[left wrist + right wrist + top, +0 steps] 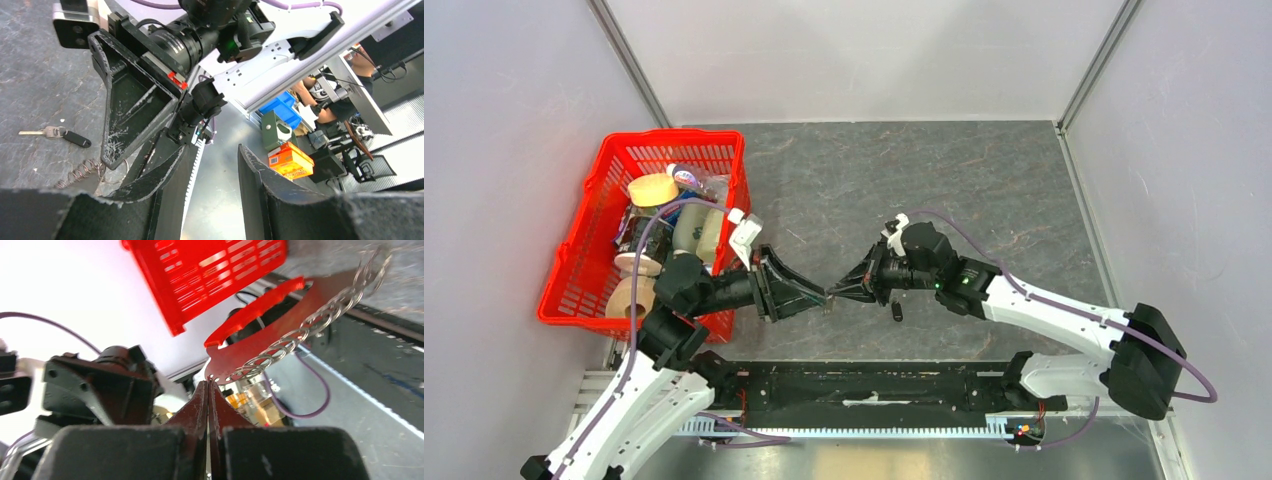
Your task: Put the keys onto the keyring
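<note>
My right gripper (pixel 834 292) is shut on the keyring's end and holds it off the table. In the right wrist view the keyring (pixel 300 332) sticks out past the tips (pixel 208 385), with its jagged row of rings and its red curved strip (pixel 255 310). My left gripper (pixel 816 297) is open and empty, tip to tip with the right one. In the left wrist view its jaws (pixel 210 165) stand partly open, and the keyring (pixel 80 172) hangs left of them, outside the jaws. The keys (pixel 55 134), a silver key and black fob, lie on the table (pixel 896 312) beside the right gripper.
A red basket (pixel 574 260) with tape rolls and bottles stands at the left, close behind my left arm; it also shows in the right wrist view (pixel 210 270). A black rail (pixel 874 385) runs along the near edge. White walls enclose the grey table.
</note>
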`<action>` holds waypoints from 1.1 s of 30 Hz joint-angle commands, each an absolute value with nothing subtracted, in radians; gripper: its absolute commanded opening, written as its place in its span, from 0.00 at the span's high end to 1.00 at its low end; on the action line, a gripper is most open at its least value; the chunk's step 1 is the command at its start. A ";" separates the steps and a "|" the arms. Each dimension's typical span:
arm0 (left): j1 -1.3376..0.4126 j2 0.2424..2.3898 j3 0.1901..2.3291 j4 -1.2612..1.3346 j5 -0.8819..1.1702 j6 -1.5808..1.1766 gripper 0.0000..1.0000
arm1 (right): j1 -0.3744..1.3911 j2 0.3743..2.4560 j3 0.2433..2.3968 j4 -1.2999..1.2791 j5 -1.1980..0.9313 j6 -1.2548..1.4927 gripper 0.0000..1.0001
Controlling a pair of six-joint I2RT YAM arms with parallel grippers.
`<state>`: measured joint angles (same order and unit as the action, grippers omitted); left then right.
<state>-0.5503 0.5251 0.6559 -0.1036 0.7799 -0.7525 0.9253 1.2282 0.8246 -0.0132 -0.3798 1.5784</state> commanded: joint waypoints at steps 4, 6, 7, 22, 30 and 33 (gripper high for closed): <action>-0.550 0.475 0.748 -0.125 0.904 -0.787 0.52 | 0.931 1.128 0.806 0.141 -0.417 1.710 1.00; -0.550 0.467 0.762 -0.139 0.920 -0.787 0.52 | 0.930 1.100 0.792 0.142 -0.387 1.730 1.00; -0.549 0.462 0.764 -0.140 0.934 -0.790 0.52 | 0.930 1.089 0.783 0.155 -0.373 1.744 1.00; -0.551 0.410 0.685 -0.150 0.983 -0.824 0.55 | 0.931 1.007 0.807 0.095 -0.279 1.754 1.00; -0.551 0.410 0.600 -0.109 0.912 -0.854 0.56 | 0.931 1.081 0.901 0.058 -0.236 1.701 1.00; -0.551 0.428 0.581 -0.109 0.883 -0.836 0.57 | 0.932 1.103 0.938 0.059 -0.226 1.693 1.00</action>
